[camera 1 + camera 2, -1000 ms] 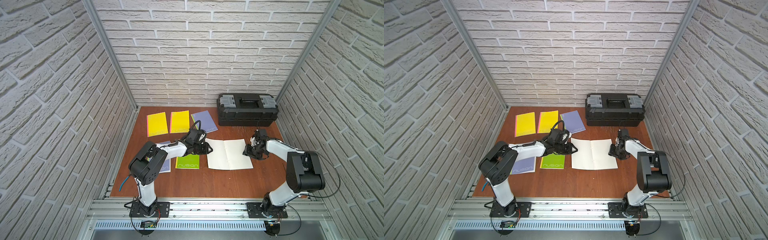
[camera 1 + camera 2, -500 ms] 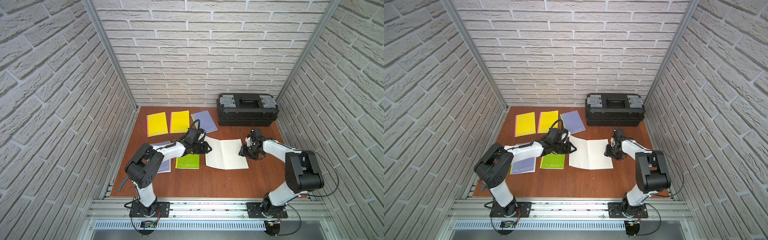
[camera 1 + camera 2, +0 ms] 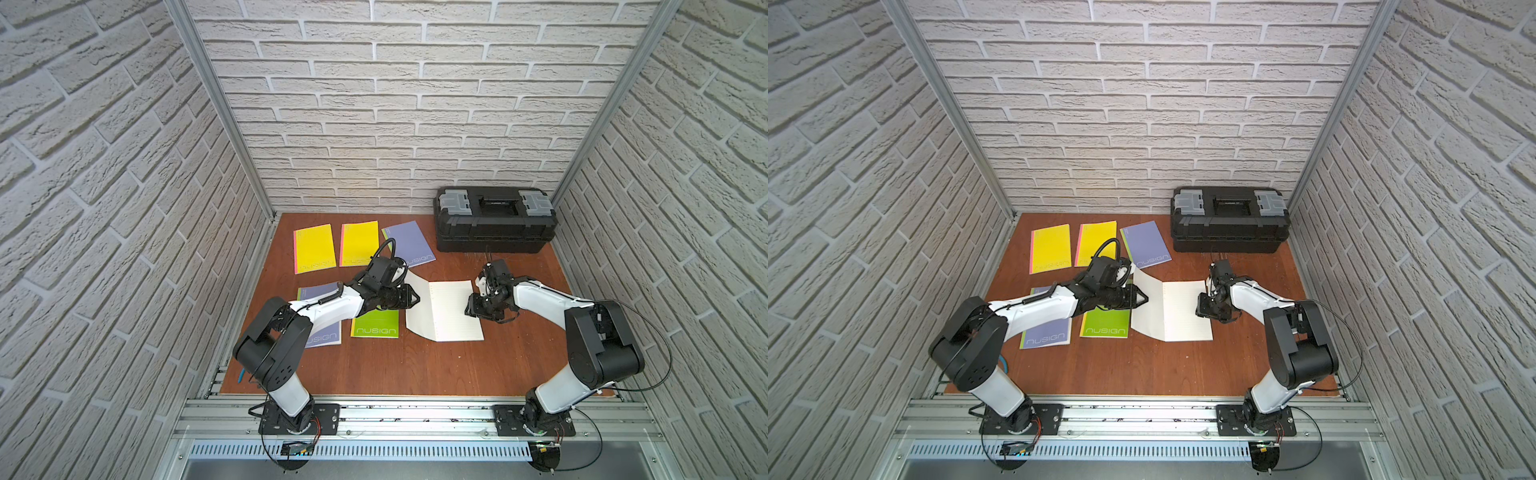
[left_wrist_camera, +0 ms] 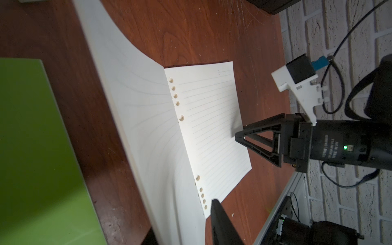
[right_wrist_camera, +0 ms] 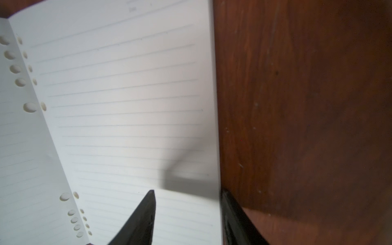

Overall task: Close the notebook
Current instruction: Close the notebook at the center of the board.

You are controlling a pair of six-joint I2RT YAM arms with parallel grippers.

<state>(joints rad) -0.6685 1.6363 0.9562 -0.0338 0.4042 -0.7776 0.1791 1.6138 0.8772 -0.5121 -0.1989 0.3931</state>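
The notebook (image 3: 451, 309) (image 3: 1179, 309) lies open on the table with white lined pages up. Its left half curves up off the wood in the left wrist view (image 4: 135, 110). My left gripper (image 3: 415, 297) (image 3: 1144, 298) is at that raised left edge, part open around the left pages; one finger (image 4: 220, 222) shows and the other is hidden behind the paper. My right gripper (image 3: 473, 311) (image 3: 1200, 311) (image 5: 187, 192) is open, low over the right edge of the flat right page (image 5: 127, 106). One finger is over the paper, the other over the table.
A black toolbox (image 3: 494, 220) stands at the back right. Two yellow notebooks (image 3: 314, 248) (image 3: 359, 243) and a purple one (image 3: 409, 245) lie at the back. A green one (image 3: 375, 324) and another purple one (image 3: 322, 336) lie under my left arm.
The notebook's left half has risen and folded toward the right. Its right edge has slid left, and my right gripper has followed it left.
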